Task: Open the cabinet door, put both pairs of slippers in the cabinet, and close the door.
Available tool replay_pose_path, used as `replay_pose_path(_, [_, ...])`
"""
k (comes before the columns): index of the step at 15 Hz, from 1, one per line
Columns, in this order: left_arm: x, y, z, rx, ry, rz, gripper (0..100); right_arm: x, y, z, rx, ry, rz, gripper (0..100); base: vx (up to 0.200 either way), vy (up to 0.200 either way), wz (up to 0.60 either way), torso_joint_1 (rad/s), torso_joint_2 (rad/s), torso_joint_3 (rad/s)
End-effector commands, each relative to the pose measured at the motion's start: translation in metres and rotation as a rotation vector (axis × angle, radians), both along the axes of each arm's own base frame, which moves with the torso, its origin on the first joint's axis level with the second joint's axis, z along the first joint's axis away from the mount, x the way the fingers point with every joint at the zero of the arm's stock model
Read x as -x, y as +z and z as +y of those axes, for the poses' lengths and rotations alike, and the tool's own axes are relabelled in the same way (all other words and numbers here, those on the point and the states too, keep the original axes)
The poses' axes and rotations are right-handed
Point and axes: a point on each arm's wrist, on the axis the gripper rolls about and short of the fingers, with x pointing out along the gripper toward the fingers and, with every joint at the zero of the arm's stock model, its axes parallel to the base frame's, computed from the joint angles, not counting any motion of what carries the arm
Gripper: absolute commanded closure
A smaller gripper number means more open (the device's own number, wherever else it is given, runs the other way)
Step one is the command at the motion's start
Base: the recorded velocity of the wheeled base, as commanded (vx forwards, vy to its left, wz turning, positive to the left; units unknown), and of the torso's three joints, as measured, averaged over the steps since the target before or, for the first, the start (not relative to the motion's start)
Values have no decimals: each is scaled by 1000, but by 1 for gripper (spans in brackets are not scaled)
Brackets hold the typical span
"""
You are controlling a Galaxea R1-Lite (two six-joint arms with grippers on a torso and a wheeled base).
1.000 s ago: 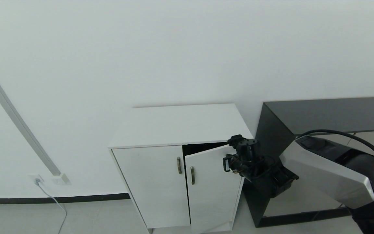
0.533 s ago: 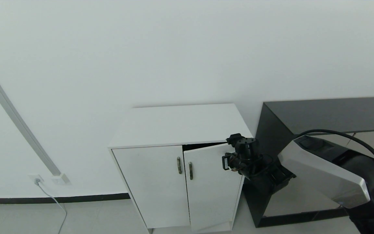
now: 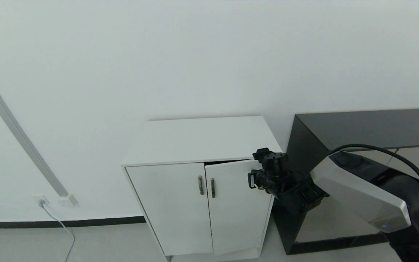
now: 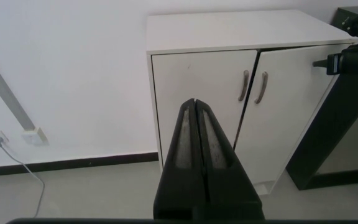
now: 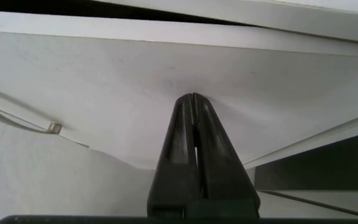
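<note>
The cabinet (image 3: 198,140) interior is hidden behind the left door (image 3: 171,207) and the right door (image 3: 236,214). Only a dark gap (image 3: 227,161) shows above the right door, and the contents cannot be told. The cabinet base is cut off by the lower edge of the head view. The right gripper (image 3: 252,180) covers the upper outer corner of the right door; contact with the panel cannot be confirmed. In the right wrist view, the handle (image 5: 17,117) is cut off at the edge. In the left wrist view, the left gripper (image 4: 194,109) hides the lower middle of the cabinet front.
</note>
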Motion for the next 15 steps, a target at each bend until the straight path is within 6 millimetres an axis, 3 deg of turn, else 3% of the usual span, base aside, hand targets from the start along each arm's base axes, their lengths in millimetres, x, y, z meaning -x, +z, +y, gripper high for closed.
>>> replay_pose_path(1, [0, 0, 0, 0, 0, 1, 100, -2, 0, 1, -3, -1, -4, 100, 0, 0, 0, 0, 0, 0])
replay_pose_path(15, [0, 0, 0, 0, 1, 1, 100, -8, -1, 0, -8, -11, -9, 100, 0, 0, 0, 0, 0, 0])
